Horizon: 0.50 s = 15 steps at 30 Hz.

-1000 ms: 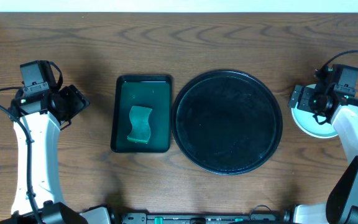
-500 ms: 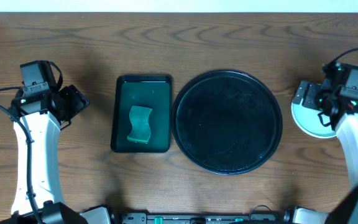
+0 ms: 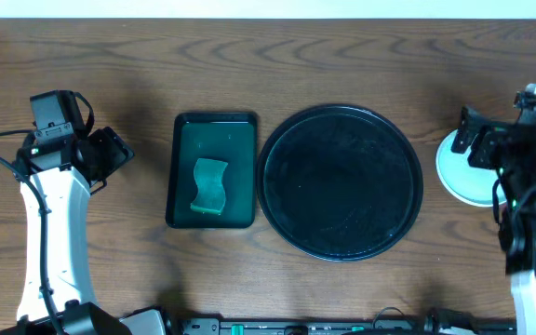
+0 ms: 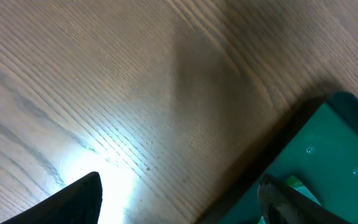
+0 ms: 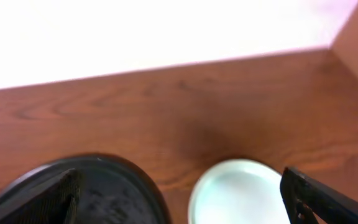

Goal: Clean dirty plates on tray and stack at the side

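Overhead, the round black tray [image 3: 341, 181] sits at the middle of the wooden tabletop [image 3: 342, 56], its dark surface faintly streaked. The plates [image 3: 454, 177] lie off the tray, just beside its right rim, showing as one white round disc partly under the right arm; how many are piled there cannot be told. The right hand [image 3: 471, 141] hangs over the disc's upper left edge, its fingers spread wide apart and holding nothing. Its wrist camera frames both the tray's rim and the pale plates between the two fingertips. The left hand [image 3: 114, 154] hovers over bare wood at the far left, fingers likewise apart and gripping nothing. Between it and the black tray rests a dark green rectangular tray [image 3: 214, 118] — a wavy green sponge [image 3: 209, 186] lies inside.
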Available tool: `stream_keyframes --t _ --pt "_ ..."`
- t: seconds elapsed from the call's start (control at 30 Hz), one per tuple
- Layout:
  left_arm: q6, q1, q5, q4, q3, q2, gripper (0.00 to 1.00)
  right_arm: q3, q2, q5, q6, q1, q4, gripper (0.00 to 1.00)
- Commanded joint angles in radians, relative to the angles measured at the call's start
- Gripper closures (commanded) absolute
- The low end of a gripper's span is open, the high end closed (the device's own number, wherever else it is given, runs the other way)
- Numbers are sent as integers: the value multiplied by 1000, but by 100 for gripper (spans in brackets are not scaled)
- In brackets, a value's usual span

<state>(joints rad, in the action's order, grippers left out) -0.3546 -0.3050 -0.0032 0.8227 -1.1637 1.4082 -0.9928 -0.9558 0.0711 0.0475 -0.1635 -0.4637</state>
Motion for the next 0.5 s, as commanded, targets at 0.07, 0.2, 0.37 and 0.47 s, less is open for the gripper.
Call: stream_keyframes --t 0.07,0.2,0.37,0.47 --pt "-2 -4 -5 3 -15 -3 20 1 113 -3 -12 103 -3 1" --pt "-1 -4 -5 3 -15 -3 20 1 174 -3 -12 181 -4 1" --pt "-1 -4 -5 3 -15 -3 20 1 259 -3 -12 240 -5 1" --pt "-1 -4 -6 3 -15 -3 20 1 295 -3 -11 240 -5 1"
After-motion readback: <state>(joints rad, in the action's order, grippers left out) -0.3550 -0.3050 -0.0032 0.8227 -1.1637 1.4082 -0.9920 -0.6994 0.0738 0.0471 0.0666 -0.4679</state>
